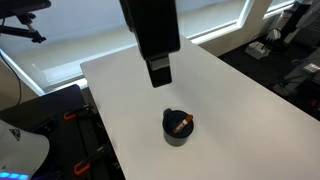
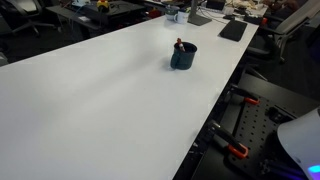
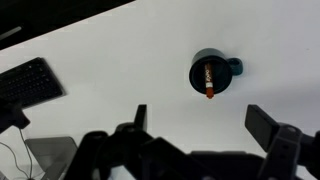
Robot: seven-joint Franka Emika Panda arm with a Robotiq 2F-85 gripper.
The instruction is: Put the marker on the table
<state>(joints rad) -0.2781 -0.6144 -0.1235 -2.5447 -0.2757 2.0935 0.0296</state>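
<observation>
**Marker Waits in the Cup**

The marker (image 3: pixel 209 79) is red-orange. It stands inside the dark teal cup (image 3: pixel 194 72) and leans on the rim. In an exterior view its top (image 2: pixel 180 44) pokes out a little. The cup stands on the white table (image 1: pixel 240 110), with bare table all around it.

The gripper (image 3: pixel 198 112) hangs above the table with its jaws spread wide. It holds nothing. In the wrist view the marker is out ahead of the gap between the jaws and well apart from both fingers. In an exterior view the gripper (image 1: pixel 158 80) is up high, and the cup is off to the side of it, not under it.

The step now looks like reaching for the marker. To do it well, the arm should first move right over the cup. Then it should line the gap up with the thin stick and go down slowly. The fingers should close only on the end that pokes out. They should not bump the rim, or the cup may tip or slide.
</observation>
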